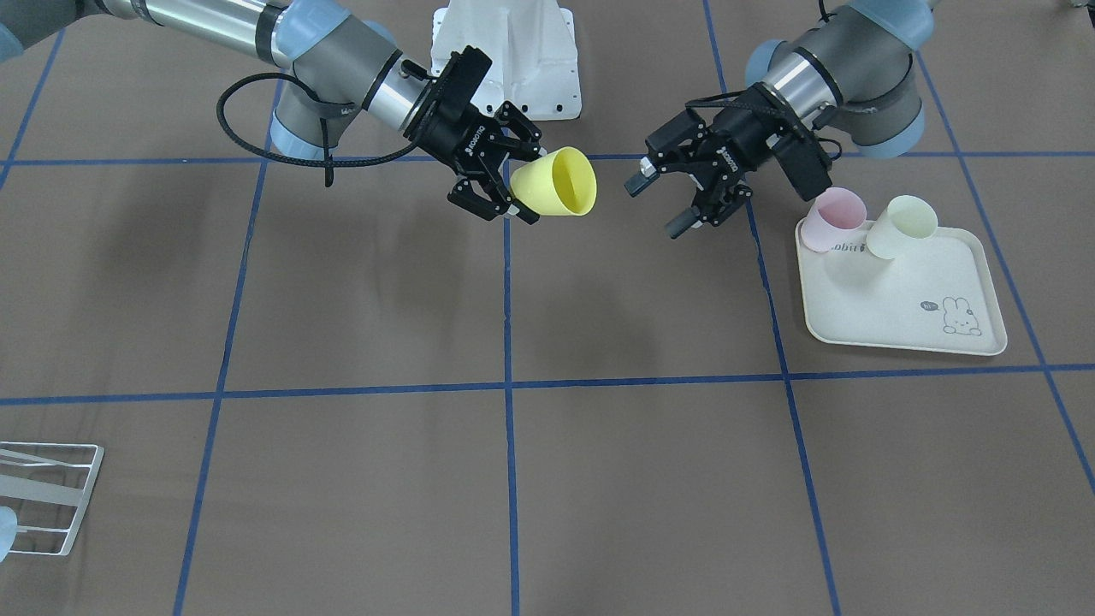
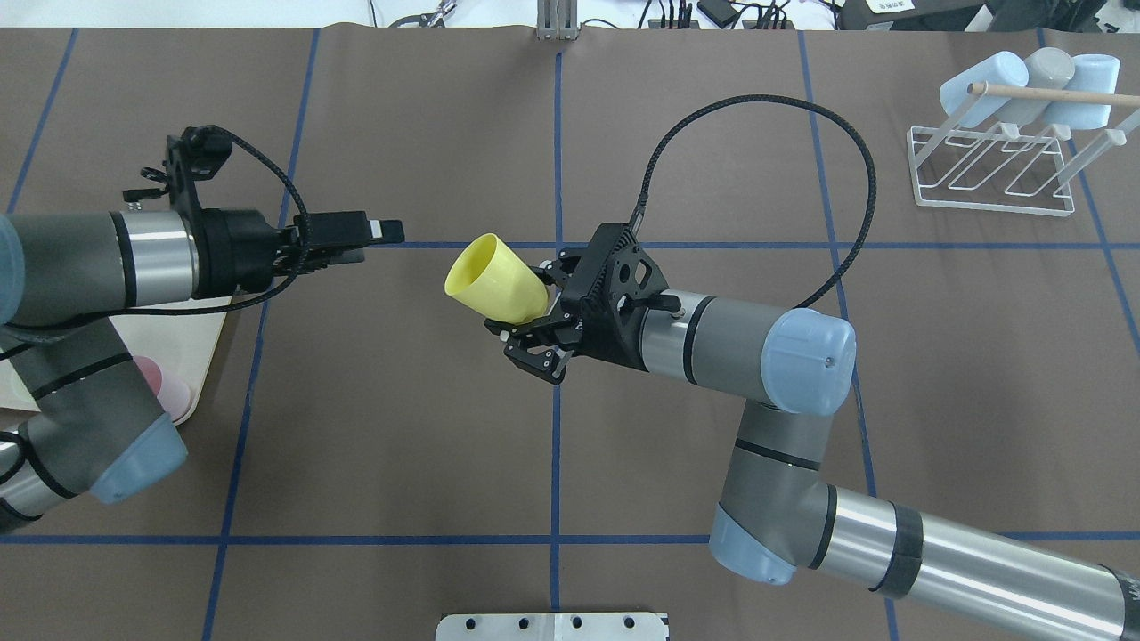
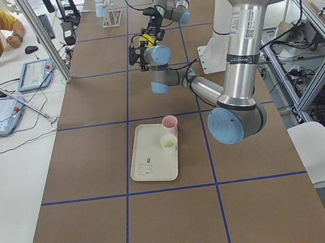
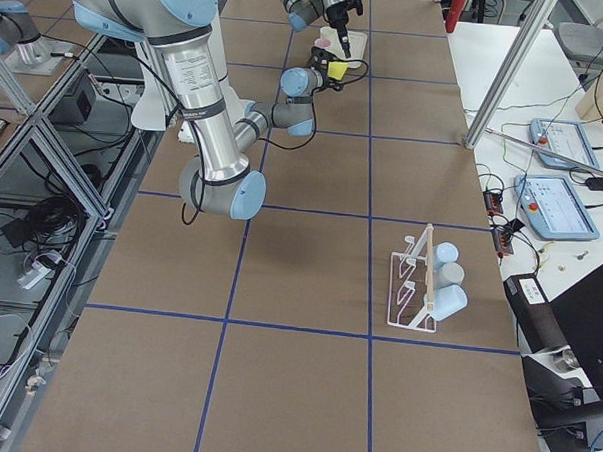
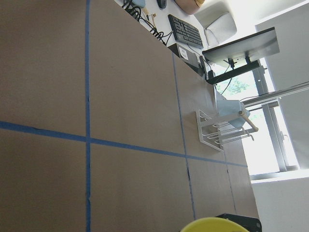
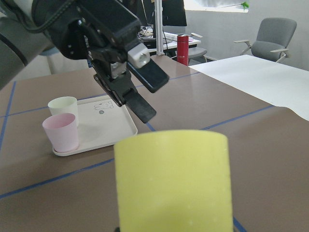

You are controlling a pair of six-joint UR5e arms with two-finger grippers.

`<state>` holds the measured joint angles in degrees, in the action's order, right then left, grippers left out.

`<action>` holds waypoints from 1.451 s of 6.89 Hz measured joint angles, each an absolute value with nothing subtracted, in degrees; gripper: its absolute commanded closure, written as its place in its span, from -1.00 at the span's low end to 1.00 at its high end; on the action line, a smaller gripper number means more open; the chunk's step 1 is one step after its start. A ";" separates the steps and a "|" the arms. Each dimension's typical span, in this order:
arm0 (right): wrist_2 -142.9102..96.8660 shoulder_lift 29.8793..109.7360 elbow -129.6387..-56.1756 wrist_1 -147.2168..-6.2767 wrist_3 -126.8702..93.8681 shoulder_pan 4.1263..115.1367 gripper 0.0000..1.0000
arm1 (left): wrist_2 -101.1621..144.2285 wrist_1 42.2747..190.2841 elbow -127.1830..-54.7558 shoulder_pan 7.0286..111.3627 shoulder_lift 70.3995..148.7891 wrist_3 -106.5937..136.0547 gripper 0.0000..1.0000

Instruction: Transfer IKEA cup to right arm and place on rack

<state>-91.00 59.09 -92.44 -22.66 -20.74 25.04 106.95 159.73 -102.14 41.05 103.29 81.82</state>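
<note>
So from where I stood, the yellow cup (image 1: 560, 184) was up in the air over the middle of the bench (image 1: 359, 291), lying on its side. The right gripper (image 1: 522, 181) was pinching it around the base end. That left the open mouth pointing across at the left gripper (image 1: 659, 205), which hung just beside the rim without touching it, jaws spread wide and nothing in them.

Going by that, I'd say the hand-over part was basically done. Only one gripper had the cup, and it was the one on the rack's side.

The white wire rack (image 2: 993, 207) sat well off toward the far right corner with a few pale blue and grey cups (image 2: 1038, 76) already on it, so the cup had a fair trip left.

A pink cup (image 1: 834, 218) and a pale green cup (image 1: 898, 227) stood on the rabbit tray (image 1: 907, 299) on the left arm's side.
</note>
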 measured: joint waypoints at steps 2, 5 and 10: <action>-92.06 59.14 -96.76 -37.94 -19.58 29.23 0.94 | 111.34 154.29 -105.85 47.25 95.77 66.87 -1.00; -93.47 59.01 -111.59 -78.76 -4.88 37.15 0.94 | 122.87 152.48 -106.23 61.69 86.34 42.68 -1.00; -89.72 68.14 -120.73 -106.89 35.30 55.34 0.89 | 134.95 152.13 -98.49 77.13 84.69 22.65 -1.00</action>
<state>-89.72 68.14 -120.73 -106.89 35.30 55.34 134.95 152.13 -98.49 77.13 84.69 22.65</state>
